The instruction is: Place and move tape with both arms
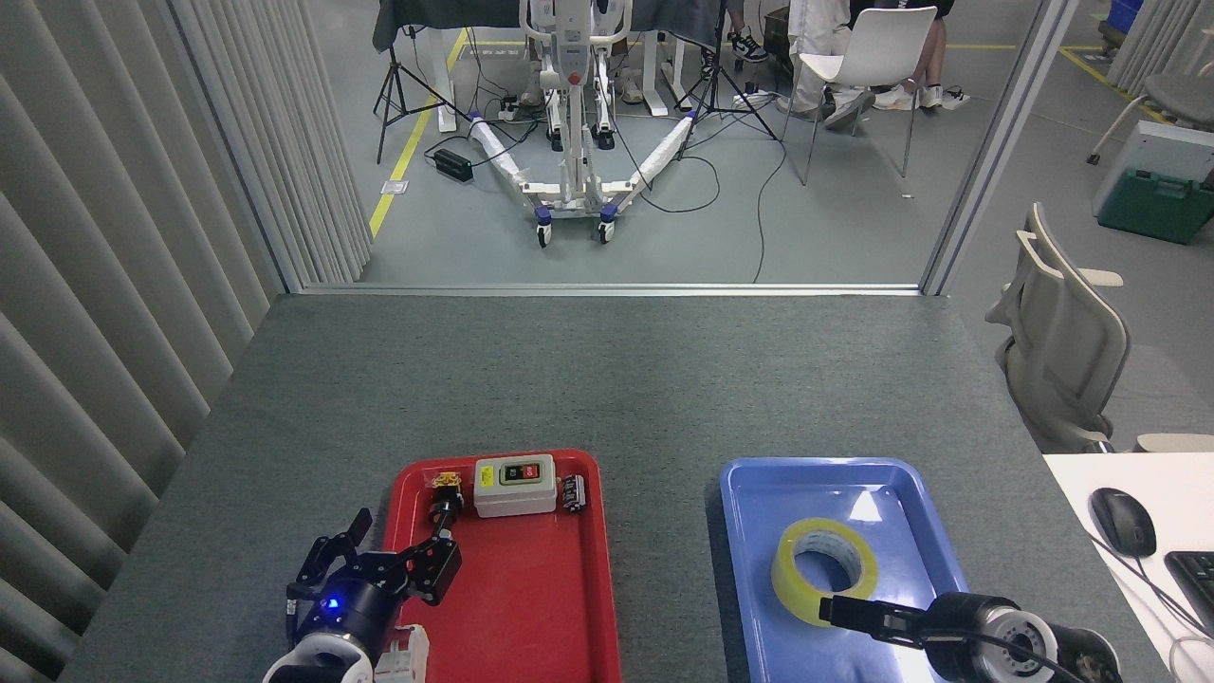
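Observation:
The yellow tape [821, 569] lies in the blue tray [759, 493], tilted so its whitish core and hole face up towards me. My right gripper [847, 612] comes in from the lower right; one black finger shows, its tip at the roll's near right rim. It no longer holds the roll. My left gripper [382, 560] is open and holds nothing, at the left edge of the red tray [541, 607], one finger over the tray's rim.
In the red tray's far end are a grey switch box [514, 485], a small yellow-topped part [445, 493] and a small dark part [572, 492]; a white part [403, 655] lies near its front. A mouse [1122, 521] and keyboard sit on the white desk at right.

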